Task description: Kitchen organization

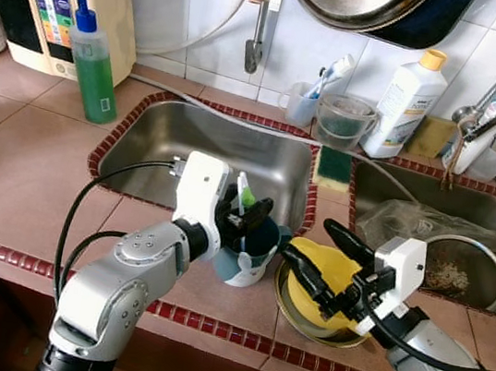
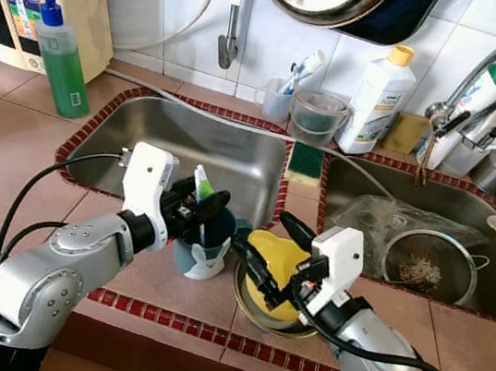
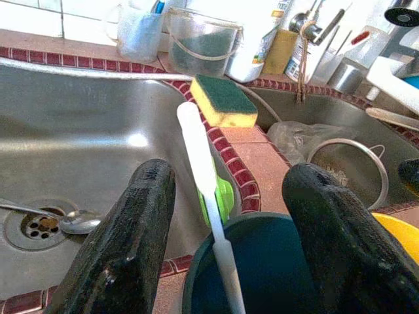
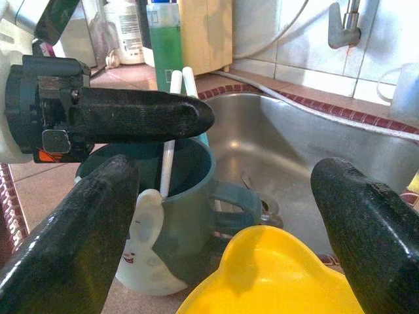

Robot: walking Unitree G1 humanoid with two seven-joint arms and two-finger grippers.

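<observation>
Your left gripper (image 1: 246, 211) stands open around a toothbrush in the teal cup (image 1: 249, 253), which sits on the bench (image 1: 20, 151) at the sink edge; it holds nothing yet. Your right gripper (image 1: 317, 256) is also open, straddling the yellow piece (image 1: 328, 277) in the metal bowl (image 1: 289, 315), probably to lift it.
</observation>
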